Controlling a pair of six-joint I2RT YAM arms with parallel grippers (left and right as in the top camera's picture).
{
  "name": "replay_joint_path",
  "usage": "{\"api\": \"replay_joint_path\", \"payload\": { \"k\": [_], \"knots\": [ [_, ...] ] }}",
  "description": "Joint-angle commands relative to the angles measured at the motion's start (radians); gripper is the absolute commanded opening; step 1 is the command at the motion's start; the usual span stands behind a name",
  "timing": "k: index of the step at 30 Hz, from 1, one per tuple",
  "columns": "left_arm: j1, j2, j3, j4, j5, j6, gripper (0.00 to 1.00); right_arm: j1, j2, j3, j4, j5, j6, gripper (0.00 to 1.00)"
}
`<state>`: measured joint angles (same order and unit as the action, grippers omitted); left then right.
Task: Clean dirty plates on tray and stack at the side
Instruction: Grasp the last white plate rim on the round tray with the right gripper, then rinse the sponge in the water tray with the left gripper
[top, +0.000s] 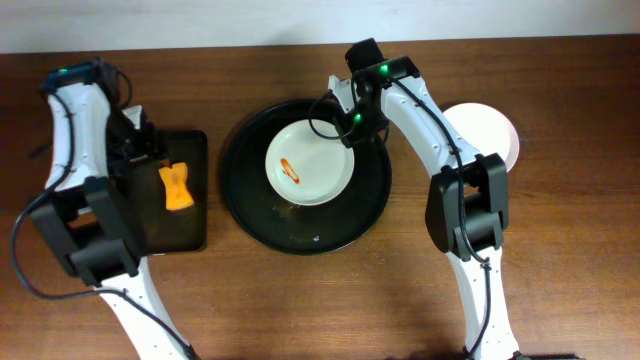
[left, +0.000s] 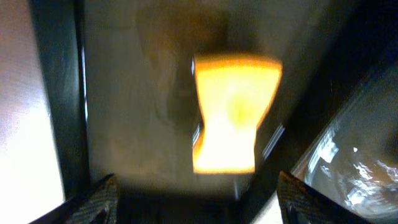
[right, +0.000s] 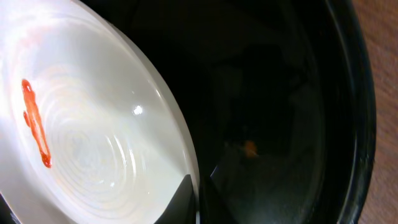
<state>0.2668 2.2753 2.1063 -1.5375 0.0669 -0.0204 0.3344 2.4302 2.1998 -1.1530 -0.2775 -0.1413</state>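
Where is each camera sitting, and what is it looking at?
Overhead: fixed above the table, looking straight down at the round tray, the left gripper and the right gripper.
Left wrist: on the left gripper, looking down at the orange sponge; its fingertips show in the bottom corners.
Right wrist: on the right gripper, close over the smeared plate and tray; both fingertips show at the plate's rim.
Shared: overhead and right wrist both see the plate's orange smear.

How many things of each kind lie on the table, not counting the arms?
White plates: 2 (smeared plate, plate at the right)
Black trays: 2 (round tray, rectangular tray)
Orange sponge: 1
Total: 5
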Motion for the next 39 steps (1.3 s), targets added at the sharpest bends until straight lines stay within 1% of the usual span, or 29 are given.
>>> {"api": "replay_joint_path", "payload": {
  "k": [1, 3, 7, 9, 10, 12, 14, 18, 19, 20, 21, 22, 23, 24, 25, 26, 27, 28, 29, 30, 31, 32, 34, 36, 37, 38, 39],
  "knots": [
    [-0.005, -0.048, -0.038, -0.007, 0.050, -0.026, 0.80, 0.000, -0.019, 0.015, -0.005, 0.002, 0.032, 0.04],
    [-0.035, -0.048, -0.112, 0.071, 0.050, -0.071, 0.80, -0.008, -0.019, 0.015, -0.024, 0.002, 0.057, 0.04],
    [-0.105, -0.048, -0.227, 0.125, 0.035, -0.080, 0.71, -0.021, -0.019, 0.015, -0.033, 0.002, 0.072, 0.04],
    [-0.118, -0.048, -0.307, 0.195, -0.092, -0.149, 0.72, -0.021, -0.019, 0.015, -0.029, 0.001, 0.072, 0.04],
    [-0.118, -0.048, -0.351, 0.237, -0.113, -0.156, 0.72, -0.021, -0.019, 0.015, -0.030, 0.001, 0.072, 0.04],
    [-0.116, -0.048, -0.445, 0.338, -0.116, -0.155, 0.72, -0.019, -0.019, 0.015, -0.029, 0.000, 0.072, 0.04],
    [-0.116, -0.048, -0.501, 0.386, -0.116, -0.154, 0.70, -0.020, -0.019, 0.015, -0.031, 0.000, 0.072, 0.04],
    [-0.111, -0.080, -0.470, 0.381, -0.116, -0.150, 0.57, -0.020, -0.019, 0.015, -0.038, 0.001, 0.072, 0.04],
    [-0.111, -0.093, -0.459, 0.373, -0.116, -0.150, 0.53, -0.020, -0.019, 0.015, -0.039, 0.001, 0.072, 0.04],
    [-0.109, -0.115, -0.443, 0.365, -0.116, -0.150, 0.44, -0.021, -0.019, 0.015, -0.044, 0.001, 0.072, 0.04],
    [-0.102, -0.147, -0.429, 0.358, -0.116, -0.150, 0.38, -0.021, -0.019, 0.015, -0.048, 0.001, 0.072, 0.04],
    [-0.091, -0.176, -0.425, 0.354, -0.111, -0.149, 0.37, -0.021, -0.019, 0.015, -0.049, 0.001, 0.072, 0.04],
    [-0.061, -0.207, -0.424, 0.349, -0.064, -0.119, 0.38, -0.021, -0.019, 0.015, -0.048, 0.001, 0.072, 0.04],
    [-0.035, -0.221, -0.424, 0.351, 0.029, -0.065, 0.39, -0.021, -0.019, 0.015, -0.048, 0.001, 0.072, 0.04],
    [0.001, -0.225, -0.424, 0.351, 0.180, 0.011, 0.41, -0.021, -0.019, 0.015, -0.048, 0.001, 0.072, 0.04],
    [0.032, -0.225, -0.424, 0.348, 0.304, 0.085, 0.41, -0.021, -0.019, 0.015, -0.048, 0.001, 0.072, 0.04],
    [0.075, -0.224, -0.424, 0.340, 0.433, 0.163, 0.43, -0.021, -0.019, 0.015, -0.048, 0.001, 0.072, 0.04],
    [0.132, -0.224, -0.425, 0.326, 0.543, 0.220, 0.53, -0.021, -0.019, 0.015, -0.048, 0.001, 0.072, 0.04],
    [0.176, -0.224, -0.425, 0.312, 0.620, 0.254, 0.59, -0.021, -0.019, 0.015, -0.048, 0.001, 0.072, 0.04],
    [0.209, -0.223, -0.426, 0.299, 0.685, 0.282, 0.60, -0.021, -0.019, 0.015, -0.047, 0.001, 0.072, 0.04],
    [0.257, -0.223, -0.436, 0.278, 0.781, 0.315, 0.61, -0.021, -0.019, 0.015, -0.047, 0.001, 0.072, 0.04],
    [0.291, -0.222, -0.452, 0.269, 0.822, 0.315, 0.61, -0.021, -0.019, 0.015, -0.047, 0.001, 0.072, 0.04],
    [0.328, -0.222, -0.499, 0.271, 0.818, 0.314, 0.61, -0.021, -0.019, 0.015, -0.047, 0.001, 0.072, 0.04],
    [0.314, -0.222, -0.525, 0.248, 0.735, 0.305, 0.60, -0.021, -0.019, 0.015, -0.043, 0.001, 0.072, 0.04],
    [0.281, -0.222, -0.541, 0.274, 0.647, 0.243, 0.61, -0.021, -0.019, 0.015, -0.040, 0.001, 0.072, 0.04],
    [0.252, -0.222, -0.552, 0.302, 0.597, 0.205, 0.61, -0.021, -0.019, 0.015, -0.040, 0.001, 0.072, 0.04],
    [0.203, -0.222, -0.561, 0.325, 0.517, 0.163, 0.62, -0.021, -0.019, 0.015, -0.040, 0.001, 0.072, 0.04]
  ]
}}
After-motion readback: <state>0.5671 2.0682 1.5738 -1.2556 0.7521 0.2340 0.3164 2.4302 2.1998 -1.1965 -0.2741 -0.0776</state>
